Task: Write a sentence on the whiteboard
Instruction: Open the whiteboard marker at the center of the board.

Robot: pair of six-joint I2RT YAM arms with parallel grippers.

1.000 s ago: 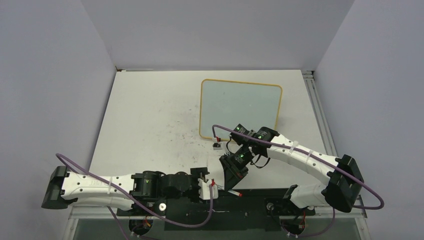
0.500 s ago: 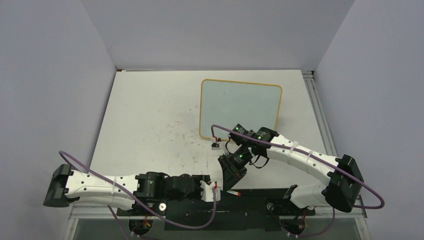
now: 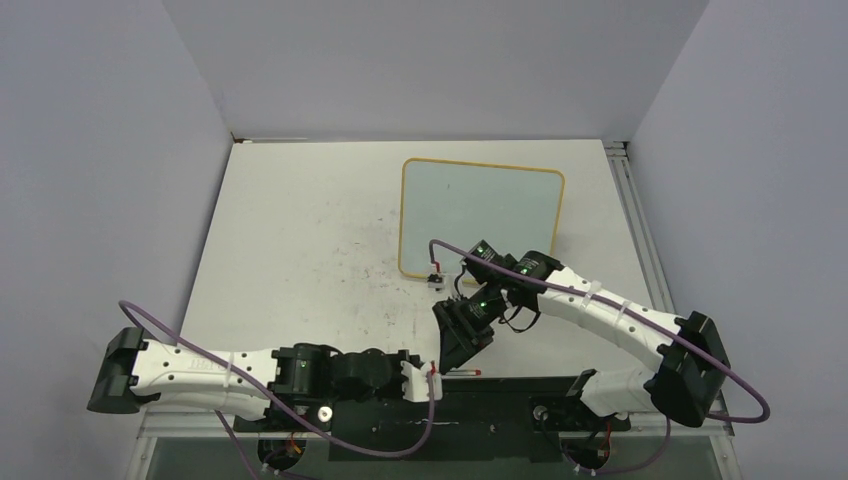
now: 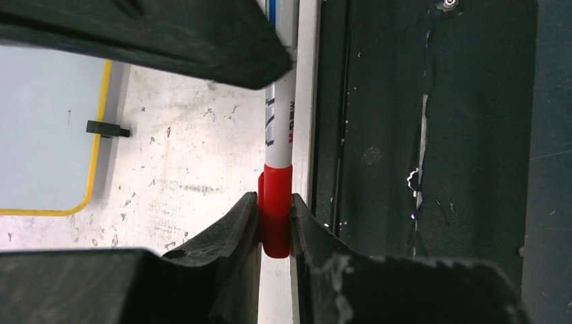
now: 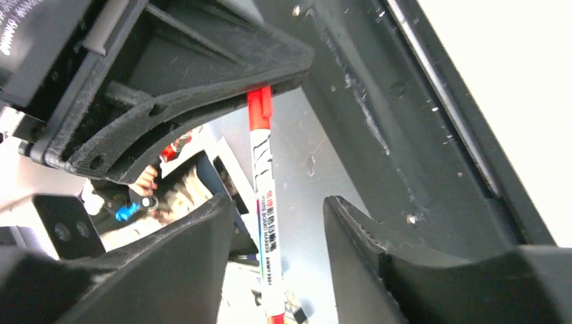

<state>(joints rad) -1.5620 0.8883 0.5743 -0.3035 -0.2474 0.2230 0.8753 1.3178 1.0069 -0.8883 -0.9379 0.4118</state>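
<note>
Note the left gripper (image 4: 275,204) clamped on the red cap (image 4: 276,226) of the marker (image 4: 280,128), and the right gripper (image 5: 276,206) spread wide astride the white barrel, touching it on neither side. Judged as uncapping, with nothing written yet. Close the right fingers (image 5: 168,270) squarely on the barrel near the cap, not out at the far end, so as to pull without bending; then draw straight along the pen's own axis with the left wrist held rigid, to avoid jamming the cap or losing the pen. Mind the crowding of the two sets of fingers: little room between them. Just beside the pen, the black base plate (image 4: 418,169); beneath it, the scuffed table (image 3: 300,230). Farther out, flat on that table beyond the right wrist, the whiteboard (image 3: 480,205), apparently blank, with a black clip foot (image 4: 106,128) at its near edge and the right arm's purple cable (image 3: 450,245) arching over that corner: worth clearing on the way to the board.
</note>
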